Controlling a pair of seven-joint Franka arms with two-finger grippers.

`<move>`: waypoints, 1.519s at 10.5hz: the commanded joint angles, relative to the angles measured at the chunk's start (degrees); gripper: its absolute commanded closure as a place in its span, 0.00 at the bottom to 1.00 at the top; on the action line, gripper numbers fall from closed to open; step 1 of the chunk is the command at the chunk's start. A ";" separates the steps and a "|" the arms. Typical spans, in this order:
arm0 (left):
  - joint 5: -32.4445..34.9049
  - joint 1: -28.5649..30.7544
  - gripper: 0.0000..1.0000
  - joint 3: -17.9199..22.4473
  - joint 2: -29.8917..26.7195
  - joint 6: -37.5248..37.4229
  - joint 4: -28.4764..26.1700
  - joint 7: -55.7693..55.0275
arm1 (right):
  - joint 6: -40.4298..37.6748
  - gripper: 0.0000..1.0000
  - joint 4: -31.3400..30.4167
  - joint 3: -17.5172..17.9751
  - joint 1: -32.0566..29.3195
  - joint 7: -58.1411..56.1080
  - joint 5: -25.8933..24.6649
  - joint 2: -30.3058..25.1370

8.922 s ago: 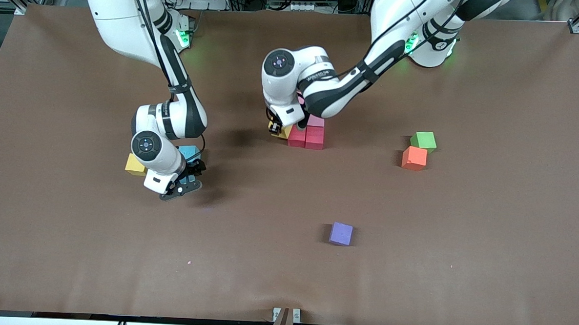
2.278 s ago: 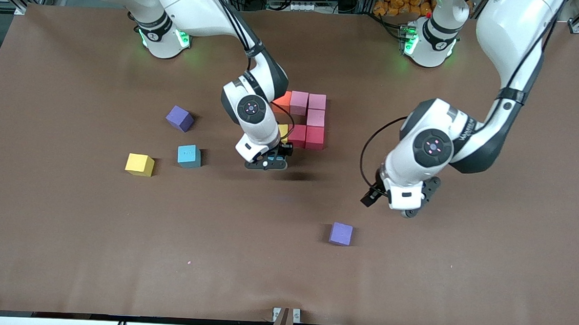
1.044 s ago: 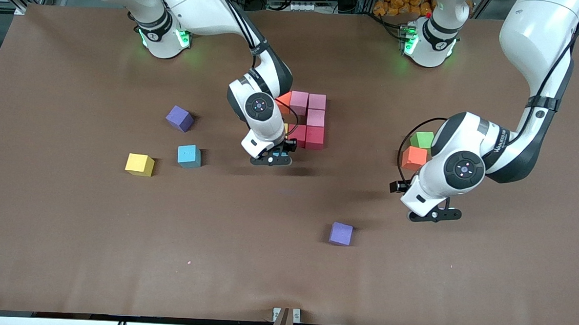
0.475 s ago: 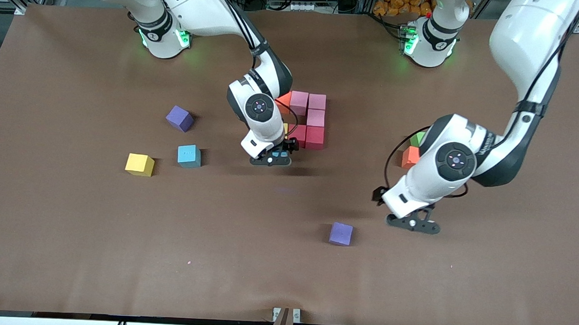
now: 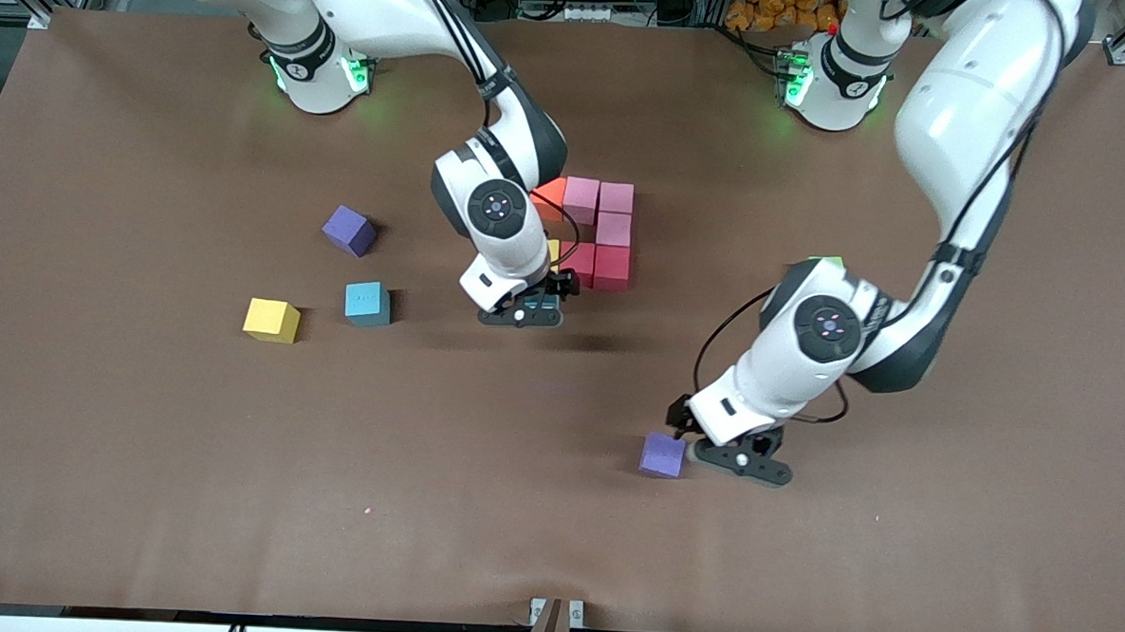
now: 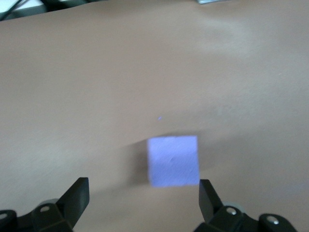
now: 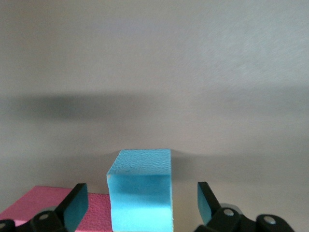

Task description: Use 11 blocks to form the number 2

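Right gripper [image 5: 525, 312] spread wide around a blue block [image 7: 141, 186] beside the partial number 2 [image 5: 597, 230], mid-table, probably released. Left gripper [image 5: 738, 460] wide, well above the table near purple block [image 5: 663, 454], toward the table's front edge.

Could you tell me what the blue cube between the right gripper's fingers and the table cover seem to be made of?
Blue cube: probably foam, matte; its faces show a fine pebbled grain, no gloss, and slightly soft edges. It stands between the open fingers of the right gripper.
Table cover: looks like a brown matte sheet, perhaps paper or felt; faint ripples near the front edge, no reflections.
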 commanded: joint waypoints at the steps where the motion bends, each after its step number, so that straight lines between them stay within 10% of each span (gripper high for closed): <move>1: 0.13 -2.73 0.00 2.42 4.52 4.54 3.85 3.20 | -5.41 0.00 -0.54 -0.66 -3.23 -6.78 -0.66 -2.54; 9: -9.79 -8.01 0.00 8.14 7.79 6.57 6.58 4.79 | -8.26 0.00 -12.92 -14.45 -5.53 -35.89 -4.00 -9.14; 16: -10.33 -10.91 0.00 11.30 8.92 6.57 6.32 4.17 | 7.90 0.00 -26.99 -15.16 -5.53 -37.14 -3.74 -11.43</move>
